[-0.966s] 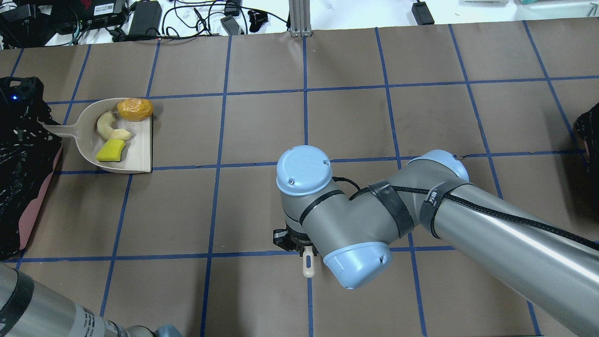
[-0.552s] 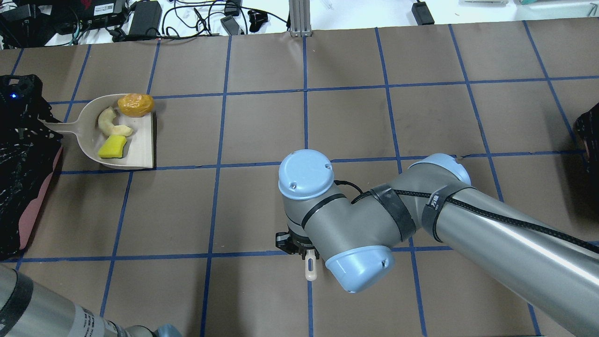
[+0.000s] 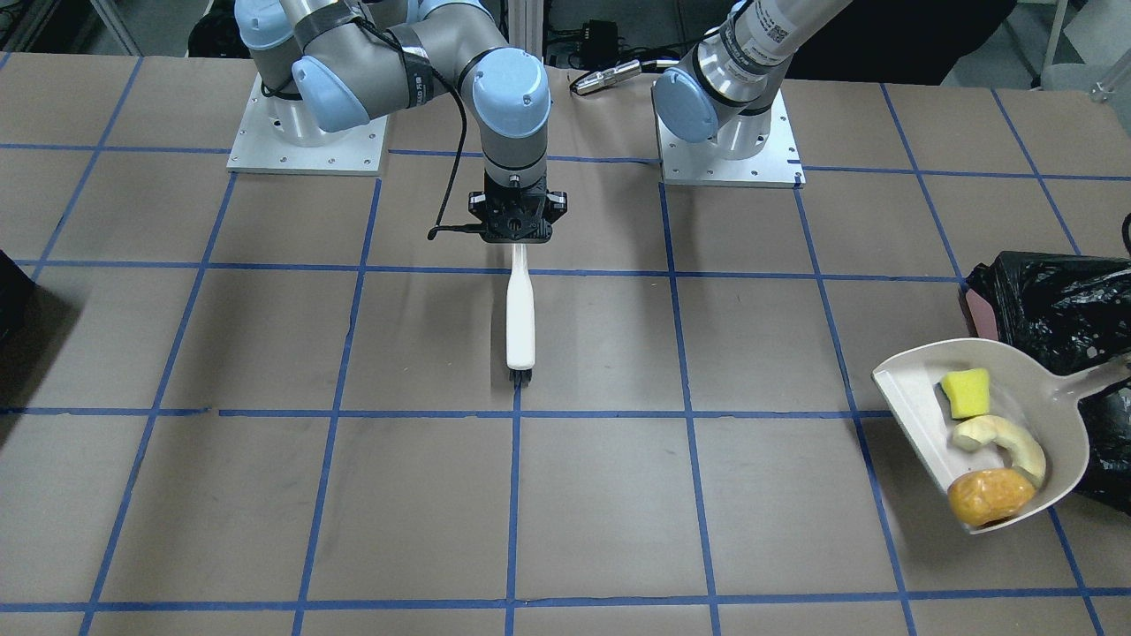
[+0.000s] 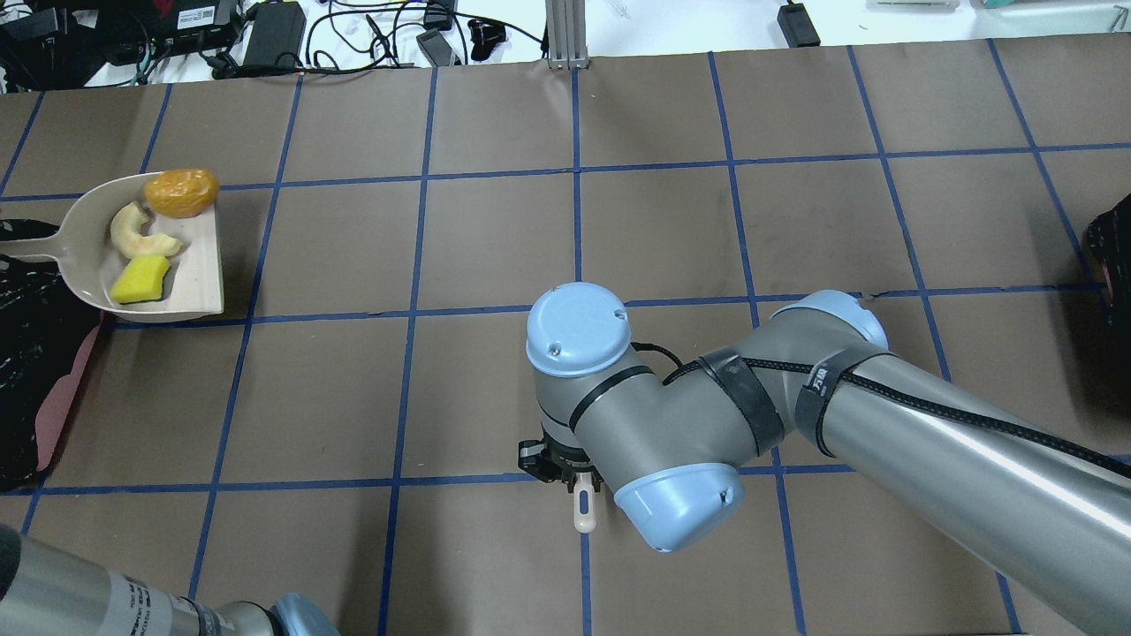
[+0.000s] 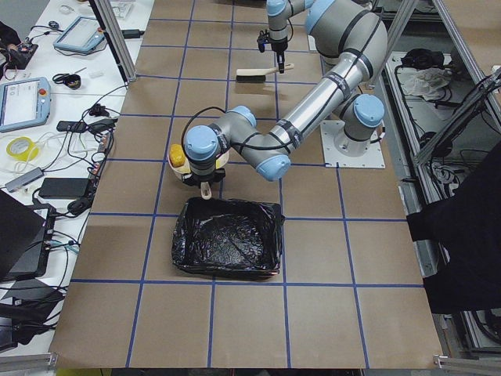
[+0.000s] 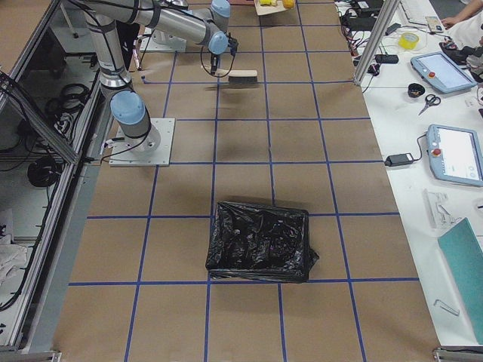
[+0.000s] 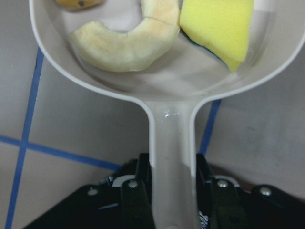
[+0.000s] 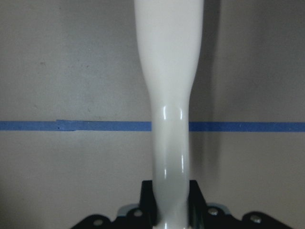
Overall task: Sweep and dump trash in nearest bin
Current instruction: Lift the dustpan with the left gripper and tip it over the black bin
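Brush [image 6: 242, 75] at tip of right gripper [image 6: 218, 71], near arm. Black-bagged bin [image 6: 260, 241] well apart, camera side of brush. Dustpan [image 6: 267, 7] beyond brush, top edge.

Blue-gridded brown table [image 4: 495, 238] bearing black-lined bin [image 5: 228, 237]

This is a robotics lab: two industrial arms, the left arm [image 3: 742, 53] and the right arm [image 3: 398, 53], stand bolted on metal base plates [image 3: 256, 155] to a wide counter [image 3: 265, 495] covered in brown paper and ruled into squares with blue tape [image 3: 515, 512]. Beside it a white bench [image 6: 407, 226] carries teach pendants [image 6: 453, 154], a tape roll [image 5: 19, 146], scissors [image 6: 427, 103] and a tangle of cables and power bricks [image 4: 274, 31]. Aluminium frame posts [image 4: 562, 35] rise at the counter's edge.
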Action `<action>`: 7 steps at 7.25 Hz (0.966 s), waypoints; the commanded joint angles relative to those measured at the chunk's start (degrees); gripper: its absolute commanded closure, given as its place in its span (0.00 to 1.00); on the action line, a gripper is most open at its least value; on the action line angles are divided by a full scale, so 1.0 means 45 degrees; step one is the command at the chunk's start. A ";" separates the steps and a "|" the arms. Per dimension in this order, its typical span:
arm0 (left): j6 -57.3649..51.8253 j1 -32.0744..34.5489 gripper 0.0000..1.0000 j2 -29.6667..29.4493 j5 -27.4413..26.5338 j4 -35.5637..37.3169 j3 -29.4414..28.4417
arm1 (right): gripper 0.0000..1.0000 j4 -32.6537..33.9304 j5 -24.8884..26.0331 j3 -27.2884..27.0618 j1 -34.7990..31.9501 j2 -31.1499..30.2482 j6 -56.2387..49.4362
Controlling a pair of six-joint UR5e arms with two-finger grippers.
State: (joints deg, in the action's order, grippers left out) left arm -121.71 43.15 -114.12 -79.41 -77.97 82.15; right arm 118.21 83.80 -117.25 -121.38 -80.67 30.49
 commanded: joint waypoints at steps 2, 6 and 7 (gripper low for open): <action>-0.2027 -0.1849 1.00 -0.0499 -0.0185 -0.2125 -0.2408 | 0.76 0.0000 -0.0047 0.0000 0.0000 0.0056 -0.0076; -0.3365 -0.3416 1.00 -0.1376 -0.3139 -0.1855 -0.5005 | 0.65 0.0000 -0.0008 -0.0059 0.0000 0.0075 -0.0037; -0.3247 -0.3416 1.00 -0.1611 -0.4179 -0.1795 -0.5264 | 0.62 0.0000 -0.0008 -0.0059 0.0000 0.0075 0.0002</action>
State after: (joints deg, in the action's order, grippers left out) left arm -136.83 28.13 -119.94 -91.91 -86.52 61.02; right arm 118.21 83.76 -117.46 -121.38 -80.35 30.37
